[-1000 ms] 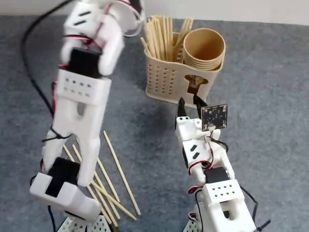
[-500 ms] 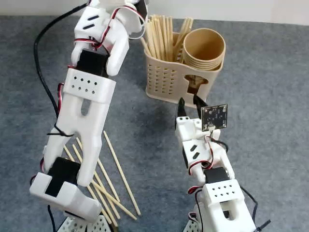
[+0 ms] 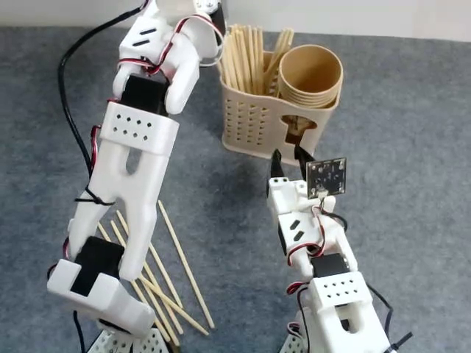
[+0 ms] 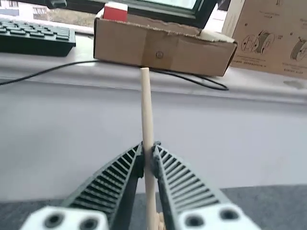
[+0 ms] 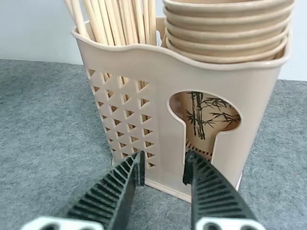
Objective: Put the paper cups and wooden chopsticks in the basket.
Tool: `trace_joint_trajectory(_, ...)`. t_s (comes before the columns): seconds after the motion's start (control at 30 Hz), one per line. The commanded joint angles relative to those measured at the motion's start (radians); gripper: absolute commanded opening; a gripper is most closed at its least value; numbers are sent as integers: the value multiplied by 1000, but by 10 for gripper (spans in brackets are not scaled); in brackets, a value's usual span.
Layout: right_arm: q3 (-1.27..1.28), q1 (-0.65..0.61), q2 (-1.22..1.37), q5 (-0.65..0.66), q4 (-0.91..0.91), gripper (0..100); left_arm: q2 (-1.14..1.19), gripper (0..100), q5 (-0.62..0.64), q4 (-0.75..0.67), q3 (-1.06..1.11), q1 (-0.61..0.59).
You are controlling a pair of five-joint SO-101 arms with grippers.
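Note:
A beige basket [image 3: 254, 121] stands at the back of the grey mat, holding stacked paper cups [image 3: 313, 73] and a bundle of wooden chopsticks [image 3: 246, 51]. Several loose chopsticks [image 3: 165, 268] lie on the mat at the front left, partly under the left arm [image 3: 136, 147]. That arm stretches to the back, just left of the basket. My left gripper [image 4: 147, 154] is shut on one upright chopstick [image 4: 146, 110]. My right gripper [image 5: 163, 167] is open and low, right in front of the basket [image 5: 144, 91], with the cups [image 5: 225, 28] and chopsticks [image 5: 120, 19] above it.
Behind the mat runs a pale wall with a ledge carrying a cardboard box [image 4: 158, 48], a keyboard [image 4: 33, 36] and a cable. Open grey mat lies to the right of the basket [image 3: 412, 147] and between the two arms.
The left arm has moved down a little, with hardly any sideways or forward movement. The right arm has stayed still.

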Motion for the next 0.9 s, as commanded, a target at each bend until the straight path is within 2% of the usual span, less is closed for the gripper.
trace_joint_trajectory(0.0, -5, -7, -24, -2, -24, 145, -21, 110, -26, 43, -21, -16)
trace_joint_trajectory(0.17, -5, -7, -24, -2, -24, 145, -56, 123, -31, 112, -15, -27)
trace_joint_trajectory(0.4, -5, -7, -24, -2, -24, 145, -217, 123, -34, 330, -13, -28)
trace_joint_trajectory(0.6, -5, -7, -25, -2, -24, 145, -282, 123, -115, 611, -13, -62)
trace_joint_trajectory(0.87, -4, -7, -25, -2, -24, 145, -275, 120, -117, 970, -12, -148)
